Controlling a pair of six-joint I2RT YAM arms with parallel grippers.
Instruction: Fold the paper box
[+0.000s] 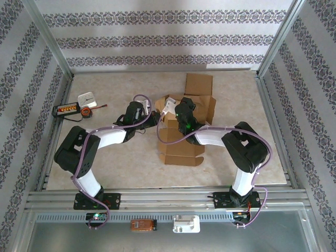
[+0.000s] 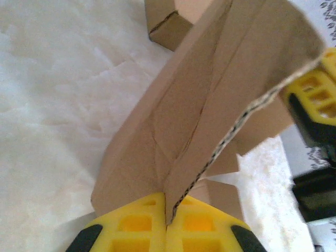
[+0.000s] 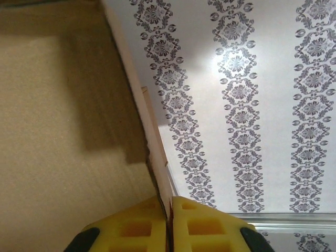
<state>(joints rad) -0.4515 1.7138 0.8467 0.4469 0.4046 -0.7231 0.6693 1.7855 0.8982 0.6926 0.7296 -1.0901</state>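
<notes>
We see paper box (image 1: 181, 151) part-folded, flaps up, mid-table (image 1: 115, 163), between both arms. Our left gripper (image 2: 167, 205): fingers pressed together on corrugated edge of raised flap, pinching box. Our right gripper (image 3: 169, 206): fingers clamped on thin edge of another cardboard panel, patterned wall (image 3: 252, 105) behind.

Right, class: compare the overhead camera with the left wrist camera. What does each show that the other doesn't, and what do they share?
Overhead: the whole left arm and right arm, the flat near end of the cardboard box, and a white square object towards the table's left edge.
Left wrist: close up, the left gripper shut on the corrugated edge of a raised flap, with a crease across it.
Shared: the cardboard box and the pale table.
</notes>
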